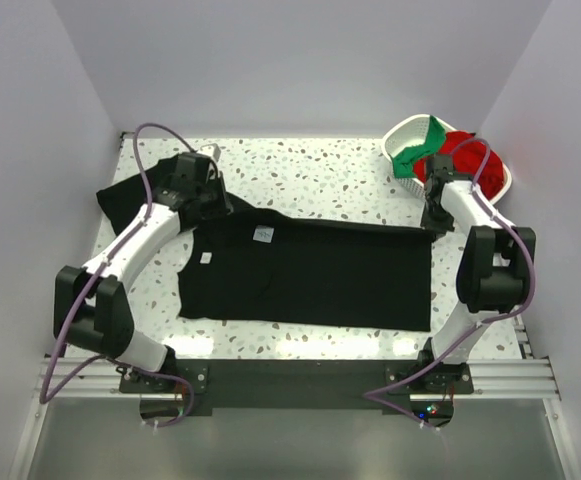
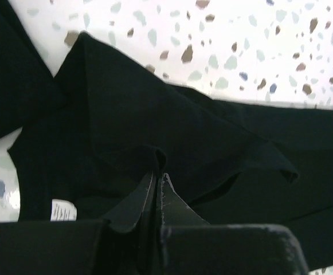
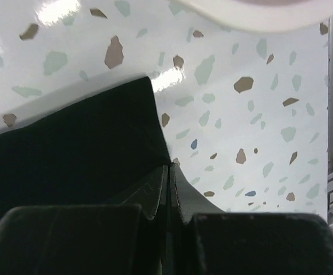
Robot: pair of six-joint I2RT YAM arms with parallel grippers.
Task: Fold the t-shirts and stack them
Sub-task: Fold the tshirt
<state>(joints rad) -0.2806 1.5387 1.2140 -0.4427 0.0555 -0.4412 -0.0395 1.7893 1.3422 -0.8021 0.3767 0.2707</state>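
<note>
So here's the setup: one black t-shirt point(image 1: 320, 275) is lying spread out in the middle of the speckled worktop point(image 1: 320, 175), long side running left to right. You can spot its little white neck label point(image 1: 262, 234) near the left end.

The left end effector point(image 1: 222, 205) is raised above the worktop at the shirt's far left corner. From the left wrist cam its fingers point(image 2: 155, 192) are squeezed together with a bunch of black cloth point(image 2: 126, 114) pinched between them, and the folds all pull in toward the tips. So closed, gripping the shirt.

The right end effector point(image 1: 435, 222) is at the shirt's far right corner. The right wrist view shows the two fingers point(image 3: 155, 195) pressed fully together right on the edge of the cloth point(image 3: 74, 143). That corner looks a bit raised off the surface, with a shadow under it, so I'd call that clamped on the shirt's corner too.

There's a second black t-shirt point(image 1: 120, 203) lying flat at the far left of the worktop, partly under the left arm. It's just beside the spread one, and I can't tell if they overlap.

Over in the far right corner sits a white lattice basket point(image 1: 400, 135) with a green t-shirt point(image 1: 415, 152) and a red t-shirt point(image 1: 465, 155) bundled in it. Its rim point(image 3: 258, 17) shows at the top of the right wrist view.
</note>
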